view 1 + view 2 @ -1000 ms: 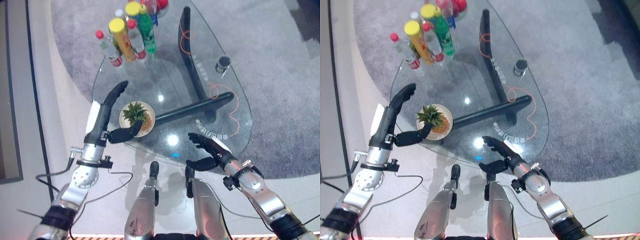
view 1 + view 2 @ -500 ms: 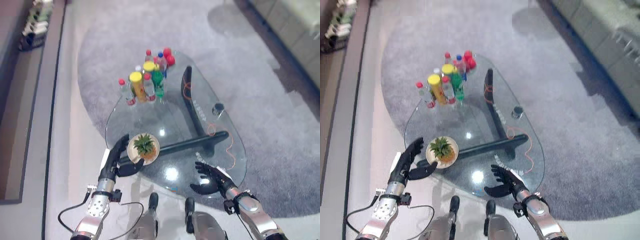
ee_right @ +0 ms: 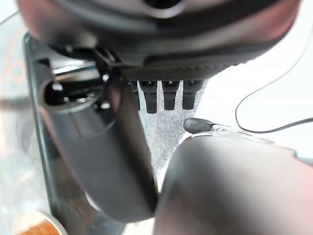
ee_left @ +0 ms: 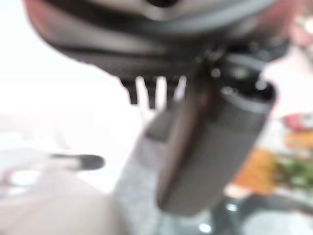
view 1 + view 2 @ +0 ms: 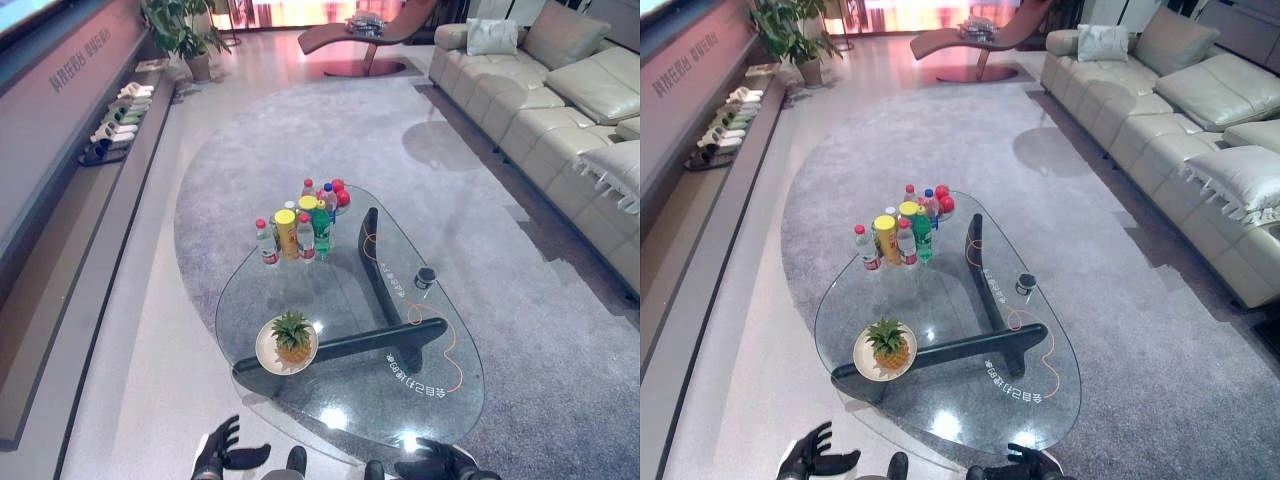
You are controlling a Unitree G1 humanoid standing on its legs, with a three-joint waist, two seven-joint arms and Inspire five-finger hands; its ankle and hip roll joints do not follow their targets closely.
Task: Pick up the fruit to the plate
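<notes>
A small pineapple [image 5: 292, 337] stands upright on a round pale plate [image 5: 266, 352] near the front left edge of the glass table [image 5: 340, 410]. My left hand [image 5: 218, 455] shows at the lower edge, in front of the table and apart from the plate, with its fingers spread and nothing in it. My right hand [image 5: 440, 462] is low at the table's front edge, fingers relaxed and holding nothing. In the left wrist view the thumb [image 4: 210, 147] and straight fingers [image 4: 156, 90] hold nothing.
Several bottles and cans [image 5: 298, 225] and red balls [image 5: 340, 192] cluster at the table's far end. A small dark cup [image 5: 425, 277] and an orange printed line lie at its right. A grey rug lies under the table and a sofa [image 5: 540, 90] stands at the far right.
The camera has swung up, so the whole room now shows. My left hand has come back from beside the plate to in front of the table; the right hand has drawn back too.
</notes>
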